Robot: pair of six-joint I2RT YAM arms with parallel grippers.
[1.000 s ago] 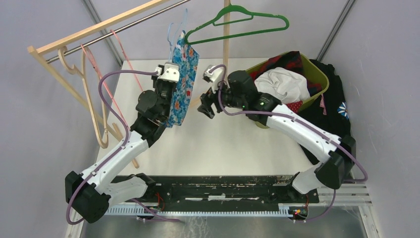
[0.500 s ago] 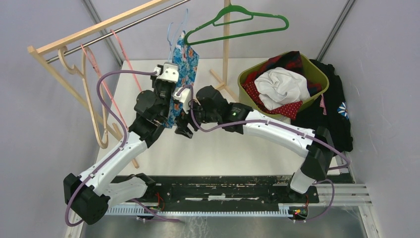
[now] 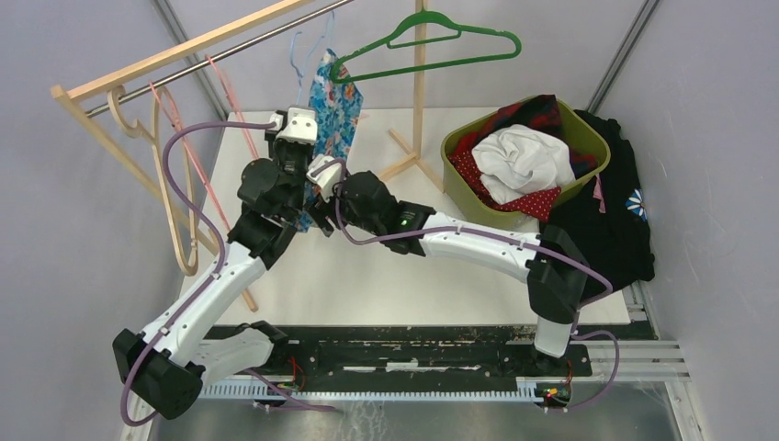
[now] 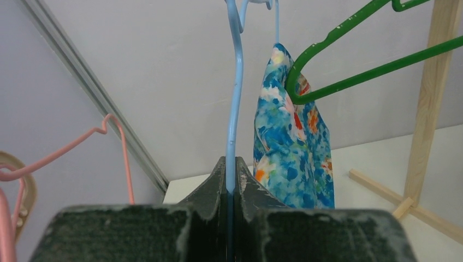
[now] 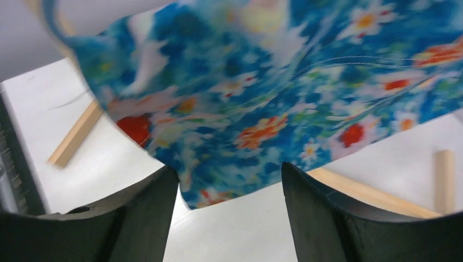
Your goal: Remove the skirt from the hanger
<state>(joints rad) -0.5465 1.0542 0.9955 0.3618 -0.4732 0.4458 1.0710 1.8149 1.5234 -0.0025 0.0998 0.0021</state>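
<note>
Blue floral skirt (image 4: 289,147) hangs just right of left hand (image 4: 231,170), which is clamped on pale hanger (image 4: 235,109); hem dips between parted fingers of right hand (image 5: 229,188).

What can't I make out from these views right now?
- Right wrist view: whether the right tool touches the skirt; the cloth is blurred.
- Top view: the right tool's fingertips, hidden under its own wrist.
- Left wrist view: how the skirt hangs from the blue hanger, cut off by the upper edge.
</note>
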